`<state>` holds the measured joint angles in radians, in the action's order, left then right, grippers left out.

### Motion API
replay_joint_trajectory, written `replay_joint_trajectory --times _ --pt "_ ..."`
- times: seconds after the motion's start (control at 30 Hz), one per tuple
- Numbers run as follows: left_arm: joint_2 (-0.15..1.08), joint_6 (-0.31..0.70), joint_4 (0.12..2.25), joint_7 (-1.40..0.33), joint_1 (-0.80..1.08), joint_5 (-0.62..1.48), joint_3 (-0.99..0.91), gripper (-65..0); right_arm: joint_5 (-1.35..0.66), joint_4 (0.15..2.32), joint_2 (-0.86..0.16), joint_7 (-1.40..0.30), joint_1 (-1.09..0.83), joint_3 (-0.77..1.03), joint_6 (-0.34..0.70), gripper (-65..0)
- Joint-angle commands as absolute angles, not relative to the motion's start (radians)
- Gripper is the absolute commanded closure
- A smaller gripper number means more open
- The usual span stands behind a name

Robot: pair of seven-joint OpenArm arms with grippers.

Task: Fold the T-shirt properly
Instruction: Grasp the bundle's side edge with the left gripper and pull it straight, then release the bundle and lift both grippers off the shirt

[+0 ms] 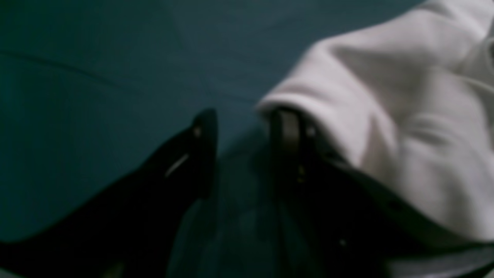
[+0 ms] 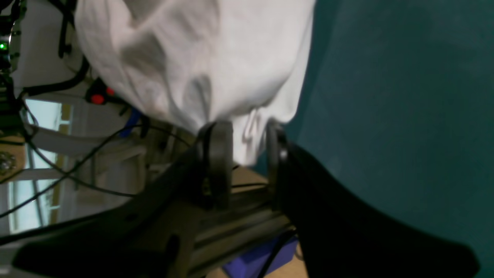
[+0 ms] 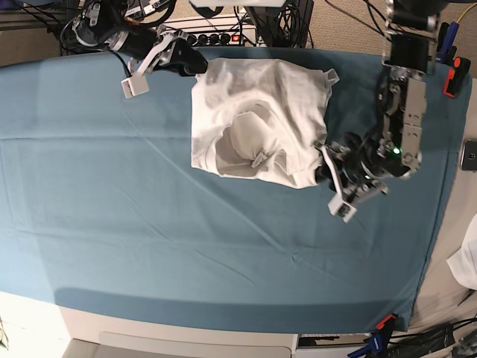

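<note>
One white T-shirt point(image 3: 257, 119) lies crumpled near the far edge of the single teal-covered surface point(image 3: 149, 239), two robot arms reach over it, each ending in one gripper, the left gripper point(image 3: 328, 173) and the right gripper point(image 3: 195, 66), and one orange clamp point(image 3: 385, 321) sits at the near right corner.

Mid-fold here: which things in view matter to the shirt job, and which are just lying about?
Belong to the job:
- plain white cotton T-shirt, bunched on the teal table cloth
- left gripper at its near corner, jaws apart
- right gripper at its far corner, jaws apart

Just lying about:
- small white fabric scrap at the table's edge
- phone-like dark object
</note>
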<state>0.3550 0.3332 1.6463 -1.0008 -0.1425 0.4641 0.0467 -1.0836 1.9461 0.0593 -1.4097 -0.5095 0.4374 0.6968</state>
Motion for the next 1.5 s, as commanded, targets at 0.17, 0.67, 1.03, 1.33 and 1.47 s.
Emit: replay_joint_trajectory --times 0.17,0.67,1.03,1.33,1.47 --pt "0.456 0.301 1.663 -0.979 -0.195 0.448 0.041 -24.0 -1.040 1.967 -0.017 -1.376 -0.419 0.440 0.698 -15.9" --pt "0.576 0.577 1.722 -1.208 -0.172 1.102 -0.064 0.0 -1.416 1.967 0.025 -1.396 -0.306 0.440 0.698 0.0" --pt "0.447 0.683 1.721 -1.373 -0.146 1.473 -0.063 0.0 -1.484 1.966 0.047 -1.396 -0.443 0.438 0.698 0.0" --pt "0.349 0.678 1.717 -1.281 -0.135 1.253 -0.061 0.0 -1.397 1.912 0.059 -1.396 -0.447 0.437 0.698 0.0" --pt "0.352 0.671 1.716 -1.264 -0.101 1.175 -0.061 0.0 -1.398 1.854 0.058 -1.396 -0.446 0.437 0.698 0.0"
